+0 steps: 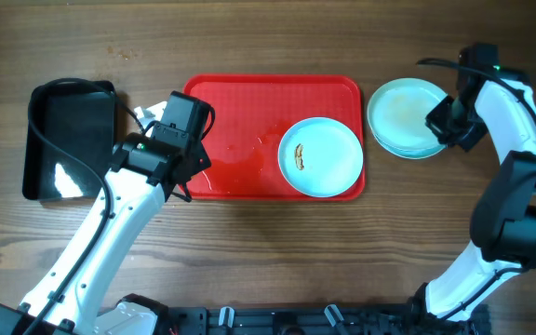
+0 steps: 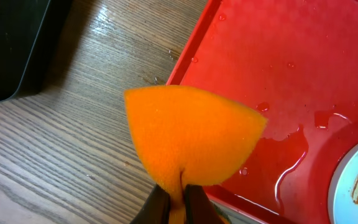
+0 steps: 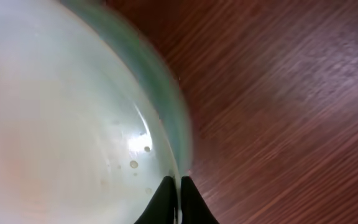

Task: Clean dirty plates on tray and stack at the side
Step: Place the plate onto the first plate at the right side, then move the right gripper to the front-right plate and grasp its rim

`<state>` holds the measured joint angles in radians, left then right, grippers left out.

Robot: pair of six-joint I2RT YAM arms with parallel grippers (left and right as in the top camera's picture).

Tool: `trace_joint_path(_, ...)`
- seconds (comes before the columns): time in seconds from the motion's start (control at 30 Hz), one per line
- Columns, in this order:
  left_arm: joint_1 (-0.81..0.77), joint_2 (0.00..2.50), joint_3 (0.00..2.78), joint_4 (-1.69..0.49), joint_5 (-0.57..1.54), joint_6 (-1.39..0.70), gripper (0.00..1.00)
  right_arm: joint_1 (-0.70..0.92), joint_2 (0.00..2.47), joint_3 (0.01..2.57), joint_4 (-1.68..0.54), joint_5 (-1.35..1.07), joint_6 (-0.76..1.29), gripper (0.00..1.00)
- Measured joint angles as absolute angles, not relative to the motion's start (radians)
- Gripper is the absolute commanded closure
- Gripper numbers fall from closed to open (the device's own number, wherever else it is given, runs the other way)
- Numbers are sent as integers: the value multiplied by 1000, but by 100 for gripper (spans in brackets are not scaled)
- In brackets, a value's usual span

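Observation:
The red tray (image 1: 240, 102) lies mid-table with a wet patch in its middle. One mint-white plate (image 1: 320, 156) with a brown smear sits in its right end; its edge shows in the left wrist view (image 2: 356, 186). Two more plates (image 1: 400, 116) are stacked on the table right of the tray. My right gripper (image 1: 447, 121) is shut on the rim of the top plate (image 3: 73, 112). My left gripper (image 2: 178, 202) is shut on an orange cloth (image 2: 191, 134), held over the tray's (image 2: 278, 68) front left corner.
A glossy black bin (image 1: 63, 140) stands on the table left of the tray and shows in the left wrist view (image 2: 11, 43). Water droplets lie on the wood by the tray's left edge.

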<state>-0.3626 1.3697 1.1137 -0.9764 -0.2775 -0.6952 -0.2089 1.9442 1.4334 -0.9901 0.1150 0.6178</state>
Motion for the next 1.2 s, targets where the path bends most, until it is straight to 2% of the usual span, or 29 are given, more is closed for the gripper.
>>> trace_joint_path(0.1, -363, 1370, 1114, -976, -278, -695, 96, -222, 1944, 1432, -991, 121, 623, 80)
trace_joint_path(0.17, -363, 1370, 1114, -976, -278, -695, 96, -224, 1944, 1431, -993, 125, 625, 69)
trace_joint_path(0.2, -363, 1370, 1114, -976, -278, -695, 96, -224, 1944, 1431, -994, 124, 625, 55)
trace_joint_path(0.23, -363, 1370, 1114, -976, -278, -695, 96, -224, 1944, 1430, -994, 124, 619, 36)
trace_joint_path(0.27, -363, 1370, 1114, -976, -278, -695, 96, -224, 1944, 1430, -991, 118, 608, 11)
trace_joint_path(0.3, -363, 1370, 1114, -976, -278, -695, 96, -224, 1944, 1430, -985, 110, 602, 2)
trace_joint_path(0.6, -363, 1370, 1114, -958, -260, -697, 96, -219, 1944, 1429, -940, -312, 360, 0)
trace_joint_path(0.73, -363, 1370, 1114, -953, -251, -704, 96, -165, 1944, 1429, -966, -429, 239, 0)
trace_joint_path(1.0, -368, 1370, 1114, -916, -193, -750, 96, 83, 1944, 1429, -1005, -377, 131, 0)
trace_joint_path(1.2, -373, 1370, 1114, -916, -177, -759, 96, 195, 1944, 1429, -1005, -332, 127, 0)
